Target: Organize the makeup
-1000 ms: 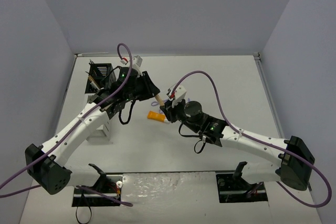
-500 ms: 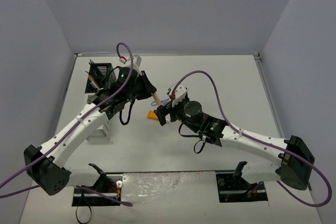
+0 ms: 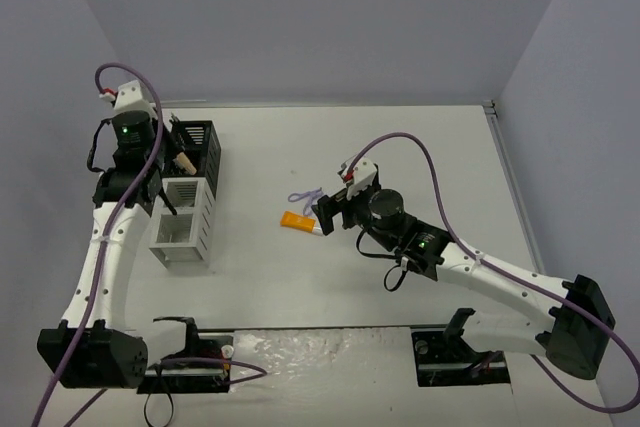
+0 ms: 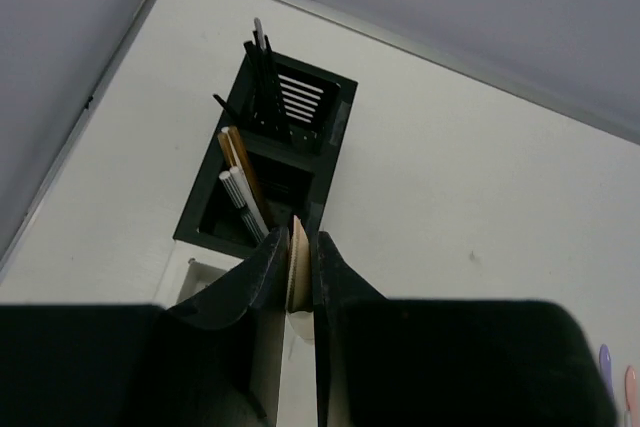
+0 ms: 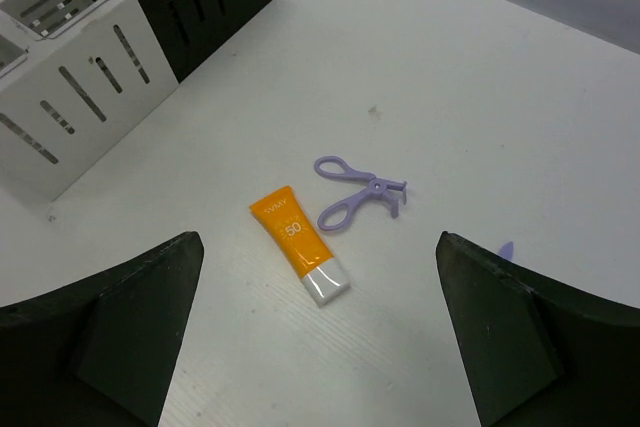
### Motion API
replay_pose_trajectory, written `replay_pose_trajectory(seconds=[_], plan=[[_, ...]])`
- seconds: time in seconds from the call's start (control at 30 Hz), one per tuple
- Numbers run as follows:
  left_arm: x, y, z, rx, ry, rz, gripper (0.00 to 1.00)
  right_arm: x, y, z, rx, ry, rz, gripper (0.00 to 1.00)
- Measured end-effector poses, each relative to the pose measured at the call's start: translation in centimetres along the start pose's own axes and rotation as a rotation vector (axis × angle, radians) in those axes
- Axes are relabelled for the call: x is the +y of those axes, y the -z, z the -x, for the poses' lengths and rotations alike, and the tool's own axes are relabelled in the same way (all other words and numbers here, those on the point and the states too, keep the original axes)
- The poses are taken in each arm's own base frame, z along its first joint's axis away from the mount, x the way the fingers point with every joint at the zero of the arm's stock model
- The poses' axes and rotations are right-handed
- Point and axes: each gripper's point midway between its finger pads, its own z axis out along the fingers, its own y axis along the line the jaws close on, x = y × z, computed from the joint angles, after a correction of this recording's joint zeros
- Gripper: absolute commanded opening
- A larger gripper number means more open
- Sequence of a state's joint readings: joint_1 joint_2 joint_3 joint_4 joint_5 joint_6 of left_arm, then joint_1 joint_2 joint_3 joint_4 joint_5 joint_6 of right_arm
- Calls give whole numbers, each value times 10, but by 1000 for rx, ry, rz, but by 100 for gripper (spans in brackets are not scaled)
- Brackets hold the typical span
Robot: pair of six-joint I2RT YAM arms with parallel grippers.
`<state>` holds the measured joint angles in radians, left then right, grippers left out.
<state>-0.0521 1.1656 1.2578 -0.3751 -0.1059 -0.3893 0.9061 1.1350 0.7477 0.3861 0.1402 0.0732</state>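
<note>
Looks somewhere past the middle, judging by how things lie. Grips a tan pencil in the left tool, jaws clenched tight on the shaft, with the rack ahead of and below the fingertips. Shows black pencils standing in the compartment farthest from that tool and a few tan and white sticks leaning in the next one nearer, so counts those as put away. Sees only a corner of a white compartment right under the tool, too little to tell what is in it. Holds the right tool spread wide and gripping nothing, hovering over the counter. Finds the tube lying flat straight below that tool, midway between its fingers, white cap toward the wrist and orange end pointing away. Finds the curler just beyond the tube, close but apart from it. Puts the rack's white end off to the far left of the right tool, well apart from both loose items, with no makeup showing in the white compartments from that side. Leaves, then, by this reading: setting the held pencil down into a compartment, then picking up the tube and the curler in turn and carrying each to the rack. Favours the tube as the right tool's next pick, being squarely under the open jaws.
</note>
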Motion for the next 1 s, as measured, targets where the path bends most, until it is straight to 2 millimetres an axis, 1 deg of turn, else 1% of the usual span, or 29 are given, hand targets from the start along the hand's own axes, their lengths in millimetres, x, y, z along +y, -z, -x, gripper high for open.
replay_pose_trajectory(seconds=[0.07, 0.13, 0.17, 0.23, 0.33, 0.37, 0.4, 0.43, 0.47, 0.57, 0.67, 0.7, 0.8, 0.87, 1.0], plan=[[19, -9, 1, -14, 7, 34, 0, -9, -1, -5, 15, -4, -17, 100], [35, -21, -9, 0, 14, 62, 0, -16, -1, -11, 31, -6, -25, 100], [44, -29, -17, 15, 18, 81, 2, -18, -1, -13, 37, -7, -28, 100], [59, -42, -39, 61, 19, 113, 8, -21, -1, -19, 53, -7, -29, 100], [69, -55, -74, 146, 13, 133, 16, -20, -1, -24, 71, -5, -16, 100], [70, -57, -83, 172, 11, 135, 23, -19, -1, -27, 78, -4, -11, 100], [71, -58, -86, 183, 11, 134, 31, -18, -2, -29, 86, -2, -6, 100], [70, -58, -88, 190, 12, 132, 44, -18, -4, -32, 95, 0, -2, 100], [70, -58, -88, 190, 15, 130, 56, -17, -6, -37, 110, 3, 4, 100], [69, -56, -85, 182, 26, 128, 70, -15, -12, -57, 171, 17, 16, 100], [69, -51, -82, 177, 31, 134, 86, -13, -19, -80, 243, 32, 36, 100], [69, -48, -81, 174, 30, 136, 90, -12, -22, -88, 268, 36, 42, 100], [68, -36, -72, 153, 31, 133, 97, -9, -32, -111, 344, 50, 62, 100], [66, -26, -64, 129, 34, 126, 97, -7, -37, -123, 385, 65, 78, 100], [60, -9, -46, 81, 37, 101, 97, -5, -52, -137, 438, 91, 110, 100]])
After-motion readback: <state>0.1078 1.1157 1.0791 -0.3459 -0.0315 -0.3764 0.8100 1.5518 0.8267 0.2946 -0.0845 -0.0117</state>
